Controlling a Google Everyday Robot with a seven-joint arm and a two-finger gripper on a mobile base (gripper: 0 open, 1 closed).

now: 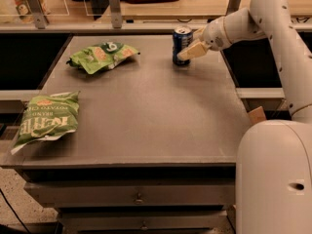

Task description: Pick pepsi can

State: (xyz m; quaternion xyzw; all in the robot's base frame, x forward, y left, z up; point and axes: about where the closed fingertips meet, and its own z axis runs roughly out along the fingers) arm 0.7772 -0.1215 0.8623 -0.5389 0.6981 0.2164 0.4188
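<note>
The pepsi can point(181, 45) is dark blue with a silver top. It stands upright at the far right of the grey table point(146, 116). My gripper point(189, 44) reaches in from the right at can height. Its pale near finger point(193, 50) lies across the can's right front side. The other finger is behind the can's top right and mostly hidden. The jaws stand open around the can's right side, and the can rests on the table.
A green chip bag point(101, 56) lies at the far left of the table and another green chip bag point(46, 119) at the near left edge. A raised ledge with posts point(114, 6) runs behind the table. My white base point(273, 179) stands at the near right.
</note>
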